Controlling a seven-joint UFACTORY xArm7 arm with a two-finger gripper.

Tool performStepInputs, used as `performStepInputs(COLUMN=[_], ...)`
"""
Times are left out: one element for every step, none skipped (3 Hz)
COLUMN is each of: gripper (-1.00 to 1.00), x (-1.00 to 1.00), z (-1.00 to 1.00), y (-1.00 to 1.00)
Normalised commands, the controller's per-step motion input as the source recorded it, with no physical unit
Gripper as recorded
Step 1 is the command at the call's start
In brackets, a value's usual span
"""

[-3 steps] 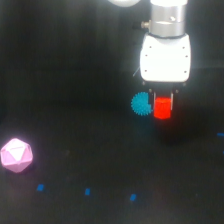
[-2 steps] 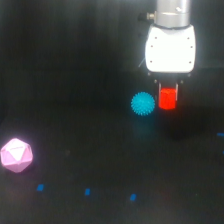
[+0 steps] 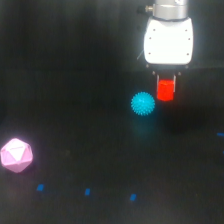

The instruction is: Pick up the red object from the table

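1. Upper right: gripper [image 3: 166, 86] clamps the red object [image 3: 165, 90], apparently lifted off the table [image 3: 75, 75].
2. Risk: the small faceted block may slip from narrow fingers.
3. Centre: spiky cyan ball [image 3: 143, 104]; lower left: smooth-faced pink polyhedron [image 3: 16, 155].

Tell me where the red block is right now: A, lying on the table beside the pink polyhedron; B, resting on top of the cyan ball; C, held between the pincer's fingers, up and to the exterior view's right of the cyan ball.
C: the red block sits in the pincer under the white arm head, beside the cyan ball.
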Motion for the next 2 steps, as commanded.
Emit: performStepInputs(gripper=[-0.99,-1.00], x=[0.08,-0.49], z=[0.51,0.30], y=[-0.09,-0.59])
